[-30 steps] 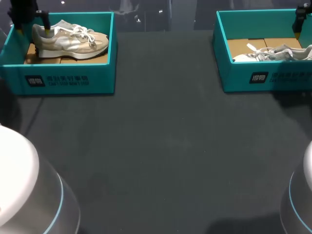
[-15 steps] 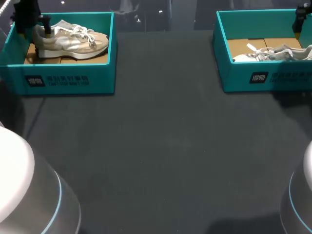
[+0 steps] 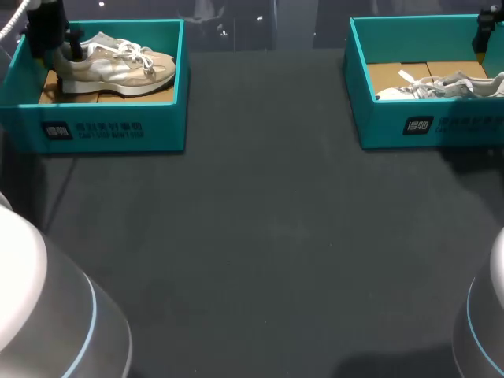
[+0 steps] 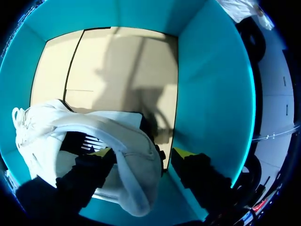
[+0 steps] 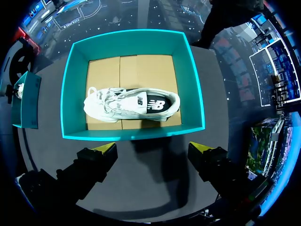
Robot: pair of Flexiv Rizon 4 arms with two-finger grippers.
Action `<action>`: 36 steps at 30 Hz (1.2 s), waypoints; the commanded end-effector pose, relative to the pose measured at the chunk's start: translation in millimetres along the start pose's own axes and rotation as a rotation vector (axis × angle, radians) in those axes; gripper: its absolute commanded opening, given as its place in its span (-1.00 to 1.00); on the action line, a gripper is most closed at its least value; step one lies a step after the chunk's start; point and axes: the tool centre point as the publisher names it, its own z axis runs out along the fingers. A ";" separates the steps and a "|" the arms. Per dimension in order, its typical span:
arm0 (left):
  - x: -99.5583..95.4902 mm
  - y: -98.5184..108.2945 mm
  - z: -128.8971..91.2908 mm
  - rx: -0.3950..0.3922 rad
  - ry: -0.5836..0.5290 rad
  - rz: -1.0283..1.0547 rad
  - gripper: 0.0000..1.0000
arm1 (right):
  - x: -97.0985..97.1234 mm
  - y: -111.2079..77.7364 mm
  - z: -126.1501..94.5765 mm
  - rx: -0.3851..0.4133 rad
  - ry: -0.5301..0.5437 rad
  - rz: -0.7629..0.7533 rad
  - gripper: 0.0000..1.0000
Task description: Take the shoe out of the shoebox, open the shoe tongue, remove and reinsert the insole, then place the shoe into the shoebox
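A beige and white shoe [image 3: 118, 63] lies on its sole in the left teal shoebox [image 3: 110, 126], toe to the right. My left gripper [image 3: 55, 49] stands over its heel. In the left wrist view the left gripper [image 4: 141, 155] straddles the heel [image 4: 136, 165]: one finger sits inside the collar, while the other is outside, by the box wall and a little apart from the heel. It is open. My right gripper [image 5: 153, 150] hangs open above the near wall of the right shoebox [image 5: 193, 84], where a white shoe [image 5: 131, 103] lies.
The right shoebox [image 3: 425, 126] stands at the table's far right, with my right arm [image 3: 484, 31] over its near wall. Between the two boxes and in front of them lies the dark table mat [image 3: 268, 236]. Both boxes have cardboard floors.
My left gripper has sunk a little over the shoe's heel and its fingers have drawn closer together. The right arm and both shoes have stayed put.
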 end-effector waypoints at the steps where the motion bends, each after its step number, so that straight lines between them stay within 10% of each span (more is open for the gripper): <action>1: -0.2 8.0 3.2 0.018 0.004 0.000 0.45 | -0.1 -0.5 -0.2 -0.001 0.000 0.000 1.00; 17: 10.1 4.4 6.2 0.018 0.017 0.015 -1.00 | -0.1 -0.5 -0.2 -0.001 0.000 0.000 1.00; 36: 27.4 4.2 -28.4 0.002 -0.055 0.032 -1.00 | -0.1 -0.5 -0.2 -0.001 0.000 0.000 1.00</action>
